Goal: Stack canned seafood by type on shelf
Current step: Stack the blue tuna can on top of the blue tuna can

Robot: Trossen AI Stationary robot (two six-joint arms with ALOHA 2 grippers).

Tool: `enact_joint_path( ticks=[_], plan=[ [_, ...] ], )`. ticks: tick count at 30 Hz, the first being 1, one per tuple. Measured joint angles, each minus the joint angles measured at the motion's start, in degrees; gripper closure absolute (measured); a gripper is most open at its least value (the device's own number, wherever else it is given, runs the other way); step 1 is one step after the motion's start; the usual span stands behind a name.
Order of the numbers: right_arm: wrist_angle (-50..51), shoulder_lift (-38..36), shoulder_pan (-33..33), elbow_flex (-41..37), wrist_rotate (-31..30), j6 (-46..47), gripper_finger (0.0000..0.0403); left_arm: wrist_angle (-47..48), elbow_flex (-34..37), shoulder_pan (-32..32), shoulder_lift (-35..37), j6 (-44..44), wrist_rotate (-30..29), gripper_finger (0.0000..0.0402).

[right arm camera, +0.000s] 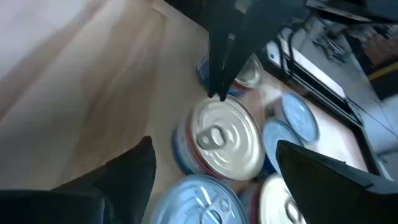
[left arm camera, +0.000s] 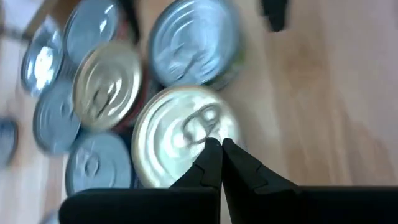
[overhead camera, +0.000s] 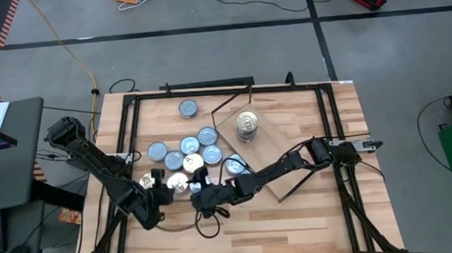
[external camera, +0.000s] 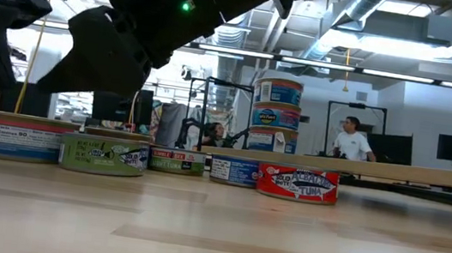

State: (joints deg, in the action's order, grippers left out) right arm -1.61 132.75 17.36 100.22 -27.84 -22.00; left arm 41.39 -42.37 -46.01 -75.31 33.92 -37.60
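Nearest the front edge of the counter, both arms worked the same knot of tins. The right end effector hung with its fingers spread wide and nothing between them, over a tin with a pale gold lid at the near end of the loose cluster of canned seafood. The left end effector was pinched fully closed on nothing, its tips just above the rim of that same gold-lidded tin.

The step in hand looked like a pick of that tin by the left arm. To do it well, the fingers should open, straddle the tin squarely across its width, drop low enough to catch the side wall under the lid's lip, and only then close — a high grip on the rim would likely slip. Neighbouring tins sat touching or just beside it, so one finger needs the gap on the open counter side. The right arm's open fingers crowded the approach and probably ought to back off first.

Farther back, the shelf lay angled on the counter, carrying one stack of tins — three high in the low view. One lone tin sat beyond the cluster.
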Motion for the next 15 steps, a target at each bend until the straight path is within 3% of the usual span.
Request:
enact_joint_path(
  ticks=[5, 15],
  plan=[
    [2.7, 0.0, 0.0, 0.0, -2.6, 3.0, 0.0042, 0.4, 0.0, 4.3, -0.5, 2.6, 4.1, 0.038],
    [7.5, 0.0, 0.0, 0.0, -2.7, 6.1, 0.0042, -2.4, 0.0, 5.2, -0.7, -8.3, 4.4, 0.022]
  ],
)
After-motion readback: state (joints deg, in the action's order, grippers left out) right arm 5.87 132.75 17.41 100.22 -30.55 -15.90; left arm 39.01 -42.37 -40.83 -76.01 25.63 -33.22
